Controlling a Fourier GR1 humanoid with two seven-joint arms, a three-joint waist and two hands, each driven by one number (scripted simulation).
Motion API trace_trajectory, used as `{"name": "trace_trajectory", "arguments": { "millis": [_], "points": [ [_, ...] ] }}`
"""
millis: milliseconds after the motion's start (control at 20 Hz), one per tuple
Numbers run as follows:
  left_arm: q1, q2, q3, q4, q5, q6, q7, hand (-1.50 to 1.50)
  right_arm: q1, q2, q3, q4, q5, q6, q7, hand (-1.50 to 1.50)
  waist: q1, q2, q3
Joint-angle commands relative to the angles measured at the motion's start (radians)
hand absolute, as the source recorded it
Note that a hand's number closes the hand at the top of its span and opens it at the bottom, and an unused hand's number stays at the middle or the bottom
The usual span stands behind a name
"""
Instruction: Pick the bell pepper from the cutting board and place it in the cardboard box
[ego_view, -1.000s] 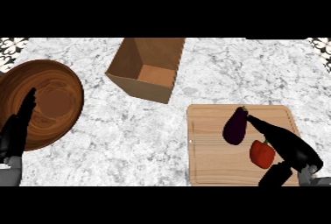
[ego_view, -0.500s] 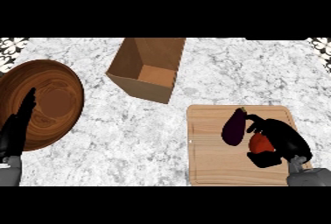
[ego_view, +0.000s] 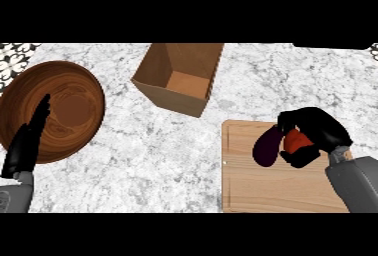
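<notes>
While the right hand (ego_view: 316, 136) curls its fingers (ego_view: 301, 161) round the red-orange bell pepper (ego_view: 297, 142), the grasp looks made but the lift not yet clearly begun: the pepper sits over the upper right part of the cutting board (ego_view: 258, 190), largely in view between the black fingers and thumb, and whether it has left the wood cannot be told from this steep view. To do this step well, the hand should rise straight up before it travels, because a dark purple aubergine (ego_view: 267, 146) lies just beside the pepper on its left, touching or nearly touching the fingers, and a sideways drag would likely shove it across the board. Once clear, the carry goes up and to the left toward the cardboard box (ego_view: 170, 97), which stands open on the marble worktop (ego_view: 162, 165) well apart from the board; its near wall stands in the way, so the pepper should pass above the rim and be let go over the open middle (not at the edge). The right forearm (ego_view: 354, 185) comes in from the lower right corner, wrist bent so the palm faces left against the pepper's right side. The left hand (ego_view: 26, 145) rests at the left edge with straight, open fingers pointing up, overlapping the wooden bowl (ego_view: 70, 110), and holds nothing.
</notes>
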Motion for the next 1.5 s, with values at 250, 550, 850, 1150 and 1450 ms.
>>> {"name": "trace_trajectory", "arguments": {
  "millis": [250, 550, 850, 1150, 1450],
  "points": [
    [-0.039, 0.009, -0.002, 0.015, -0.001, -0.019, 0.008, 0.00, -0.359, -0.095, -0.057, 0.339, 0.023, -0.139, -0.437, 1.50, 0.024, 0.011, 0.002],
    [-0.027, -0.003, 0.005, -0.001, 0.001, -0.010, 0.035, 0.00, -0.506, -0.081, -0.166, 0.507, -0.037, -0.266, -0.629, 1.50, -0.005, 0.000, 0.002],
    [-0.005, -0.004, 0.006, 0.016, -0.009, -0.010, -0.006, 0.00, -0.695, 0.005, -0.189, 0.655, -0.070, -0.277, -0.766, 1.50, -0.009, -0.003, 0.000],
    [0.012, 0.008, 0.033, 0.026, -0.005, -0.015, -0.003, 0.00, -0.803, 0.132, -0.186, 0.680, -0.108, -0.154, -0.694, 1.50, -0.036, -0.012, -0.002],
    [0.010, 0.016, 0.044, 0.017, 0.001, -0.027, -0.008, 0.00, -0.958, 0.271, -0.235, 0.791, -0.150, -0.130, -0.535, 1.50, -0.024, -0.009, -0.002]
  ]
}}
